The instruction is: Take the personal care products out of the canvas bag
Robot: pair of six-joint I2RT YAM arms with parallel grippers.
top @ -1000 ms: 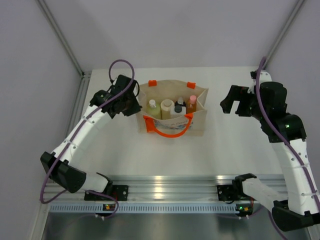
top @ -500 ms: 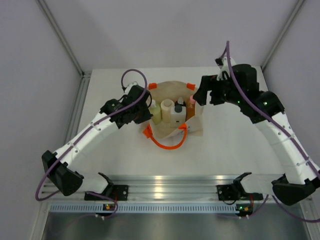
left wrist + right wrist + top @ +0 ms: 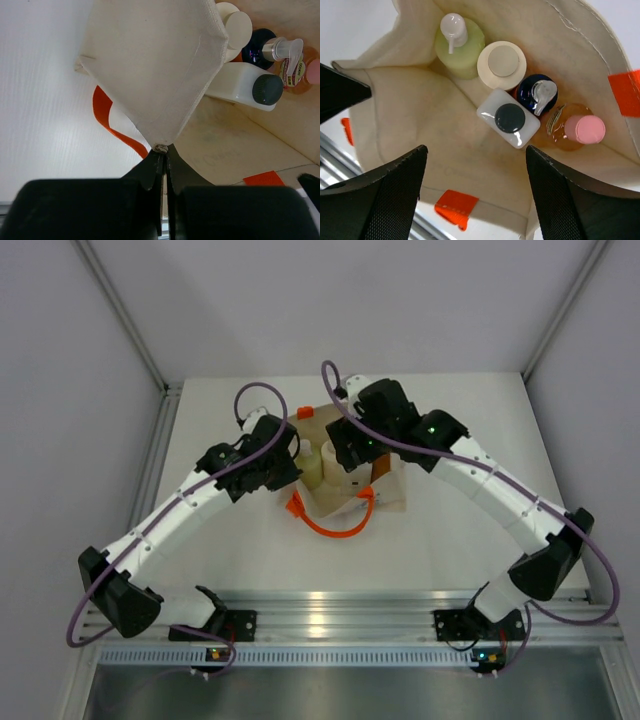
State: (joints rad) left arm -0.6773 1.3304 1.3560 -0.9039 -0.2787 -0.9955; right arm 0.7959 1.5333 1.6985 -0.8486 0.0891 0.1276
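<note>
The beige canvas bag [image 3: 388, 496] stands mid-table with its orange handle [image 3: 335, 527] lying in front. My left gripper [image 3: 286, 466] is shut on the bag's left rim corner [image 3: 161, 148] and pulls that wall [image 3: 150, 65] taut. My right gripper [image 3: 346, 452] hovers above the bag's mouth, open [image 3: 476, 167], with nothing between its fingers [image 3: 395, 195]. Inside stand the products: a yellow-green pump bottle [image 3: 460, 47], a cream cylinder [image 3: 502, 62], a white bottle with a dark cap [image 3: 509, 119], a dark blue pump bottle [image 3: 536, 95] and an amber bottle with a pink cap [image 3: 582, 130].
Orange handle patches [image 3: 454, 205] mark the bag's near rim and one [image 3: 625, 92] its far rim. The white table [image 3: 450, 410] ends at grey walls on three sides, and a metal rail [image 3: 330, 605] runs along the near edge.
My right arm has swung left from beside the bag to above its mouth, its jaws narrowing a little. My left gripper closed on the bag's corner, and the bag's left side has been pulled out of shape.
</note>
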